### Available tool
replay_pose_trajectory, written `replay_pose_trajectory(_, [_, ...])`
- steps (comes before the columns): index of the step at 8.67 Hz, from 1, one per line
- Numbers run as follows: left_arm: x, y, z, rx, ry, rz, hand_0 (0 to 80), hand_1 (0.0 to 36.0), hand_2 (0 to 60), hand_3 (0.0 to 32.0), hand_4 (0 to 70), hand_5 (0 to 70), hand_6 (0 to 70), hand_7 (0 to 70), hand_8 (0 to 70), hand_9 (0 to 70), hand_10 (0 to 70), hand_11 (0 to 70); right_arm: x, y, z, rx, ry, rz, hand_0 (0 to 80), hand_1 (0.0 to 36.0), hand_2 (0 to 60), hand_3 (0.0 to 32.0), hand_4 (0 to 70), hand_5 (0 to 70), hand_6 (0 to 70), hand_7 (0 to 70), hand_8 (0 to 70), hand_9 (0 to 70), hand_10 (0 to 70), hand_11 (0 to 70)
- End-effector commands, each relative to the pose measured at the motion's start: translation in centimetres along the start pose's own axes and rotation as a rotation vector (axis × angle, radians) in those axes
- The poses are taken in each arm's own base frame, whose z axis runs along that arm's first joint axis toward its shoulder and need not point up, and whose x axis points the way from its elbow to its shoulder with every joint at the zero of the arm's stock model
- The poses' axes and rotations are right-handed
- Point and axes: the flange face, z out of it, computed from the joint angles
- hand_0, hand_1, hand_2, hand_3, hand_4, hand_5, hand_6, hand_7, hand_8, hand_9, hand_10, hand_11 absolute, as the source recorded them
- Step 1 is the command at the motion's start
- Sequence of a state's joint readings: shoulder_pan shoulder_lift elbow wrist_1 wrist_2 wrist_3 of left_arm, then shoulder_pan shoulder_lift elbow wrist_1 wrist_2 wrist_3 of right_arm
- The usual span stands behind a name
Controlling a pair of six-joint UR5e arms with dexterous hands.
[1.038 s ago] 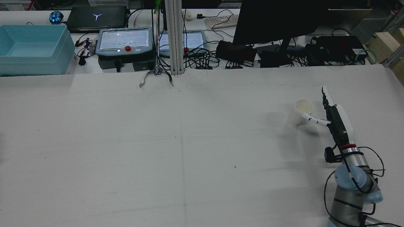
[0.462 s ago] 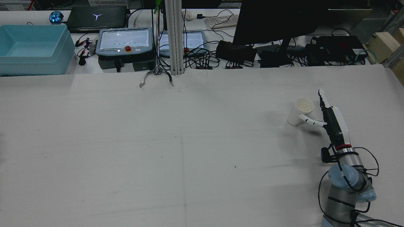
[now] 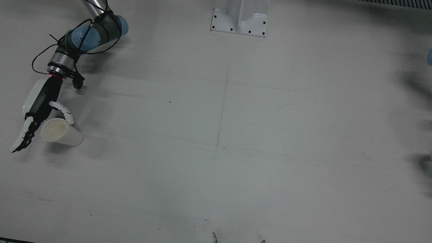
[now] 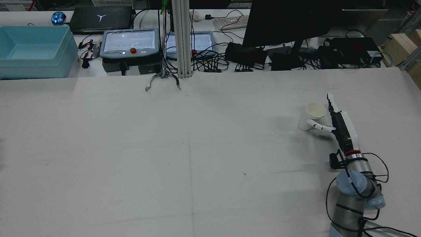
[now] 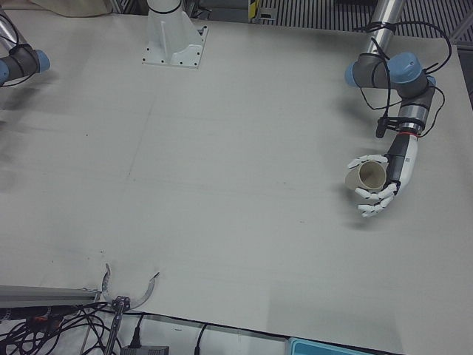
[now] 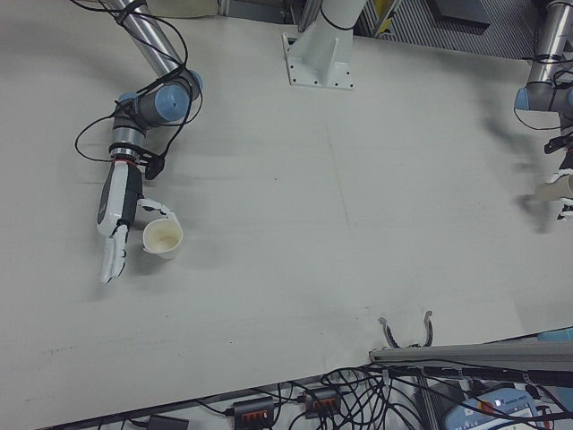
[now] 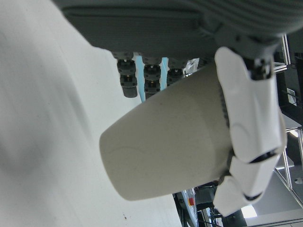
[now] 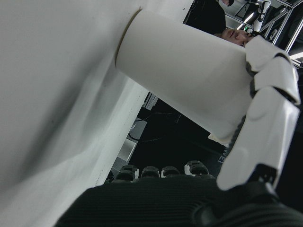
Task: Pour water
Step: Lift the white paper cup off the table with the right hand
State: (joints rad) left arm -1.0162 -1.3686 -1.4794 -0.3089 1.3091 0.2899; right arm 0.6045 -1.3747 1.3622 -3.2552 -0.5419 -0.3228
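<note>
- Now flanked by the right hand (image 4: 336,120), the standing cup (image 4: 312,116) sits upright on the surface (image 4: 197,148), just inside the hand's spread, between its thumb (image 4: 316,125) and its outstretched fingers (image 4: 330,99).
- Over the last second the right hand has slid in toward this cup; the thumb, earlier level with the rim, now lies low across the cup's wall on the arm's side, apparently touching it.
- The right hand's fingers remain straight and apart, reaching past the cup's far side rather than wrapping it, so nothing is clamped yet.
- Judged from that, the grasp is set up but not made: the fingers must curl in against the thumb before the cup can be steadied or lifted, and a light paper cup could be nudged over if the thumb presses first.
- Across the surface, well away from the right hand, the held cup (image 5: 367,175) rests in the left hand (image 5: 384,186), roughly upright with its mouth facing up, fingers and thumb closed around its wall.
- The left hand's own camera shows this cup clear of the surface, its shadow beneath it.
- Whether either cup holds water cannot be told; pouring looks some way off.
</note>
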Motion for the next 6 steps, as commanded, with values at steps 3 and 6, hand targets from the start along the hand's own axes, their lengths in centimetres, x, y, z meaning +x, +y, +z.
replay_pose_trajectory(3, [-0.2,-0.5,-0.1,0.008,-0.004,0.007,49.8,36.0,60.0,0.0,45.4,70.0,18.7,35.9,14.9,24.3,11.6,19.0,1.3,2.2,0.3,-0.019,0.009,0.006,46.7,17.5,22.2,0.0,2.9,0.0,0.6,0.0,0.4,2.8,2.1,4.8])
replay_pose_trajectory(6, [-0.2,-0.5,-0.1,0.008,-0.004,0.005,49.7,36.0,60.0,0.0,45.4,70.0,18.8,35.9,15.0,24.4,11.7,19.1,1.9,2.8,0.0,-0.027,0.018,0.001,47.1,17.8,23.5,0.0,6.5,4.2,5.1,6.3,2.2,5.3,3.3,6.5])
